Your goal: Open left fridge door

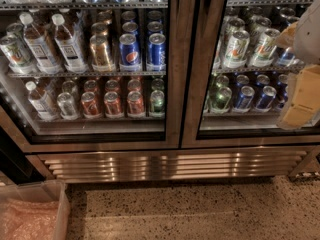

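Speckled stone floor point(200, 211) lies open below the ribbed steel grille point(170, 166) of the wide stainless steel glass-front fridge point(186, 84). Above the grille's left half, the tall glass-paned left fridge door point(90, 59) sits flush, closed. The pale yellow gripper point(300, 101) hangs above the grille's right end, spread open. A clear plastic bin point(57, 209) sits below the grille's left end.

The left door point(172, 84) is sitting shut, its steel frame meeting the right door point(192, 84) at the middle of the fridge point(170, 166). Bottles point(37, 44), Pepsi cans point(130, 51) and red cans point(113, 104) are showing through. The gripper point(300, 101) is hanging at the right edge.
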`<action>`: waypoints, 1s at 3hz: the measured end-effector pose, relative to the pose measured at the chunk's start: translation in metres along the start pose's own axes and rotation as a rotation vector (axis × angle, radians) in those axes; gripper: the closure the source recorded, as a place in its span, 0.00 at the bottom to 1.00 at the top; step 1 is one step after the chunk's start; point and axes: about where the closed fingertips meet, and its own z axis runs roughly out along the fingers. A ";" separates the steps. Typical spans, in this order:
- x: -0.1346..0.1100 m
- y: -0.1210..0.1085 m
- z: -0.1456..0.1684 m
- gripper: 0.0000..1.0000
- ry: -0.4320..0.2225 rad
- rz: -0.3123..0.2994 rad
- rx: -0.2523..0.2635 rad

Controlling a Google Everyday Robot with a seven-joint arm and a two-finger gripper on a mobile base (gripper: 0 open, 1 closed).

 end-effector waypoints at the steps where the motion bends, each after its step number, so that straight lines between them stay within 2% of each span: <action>1: 0.000 0.000 0.000 0.00 0.000 0.000 0.000; 2: -0.006 -0.003 -0.001 0.00 -0.030 0.006 0.005; 3: -0.043 -0.014 -0.003 0.00 -0.135 -0.018 0.005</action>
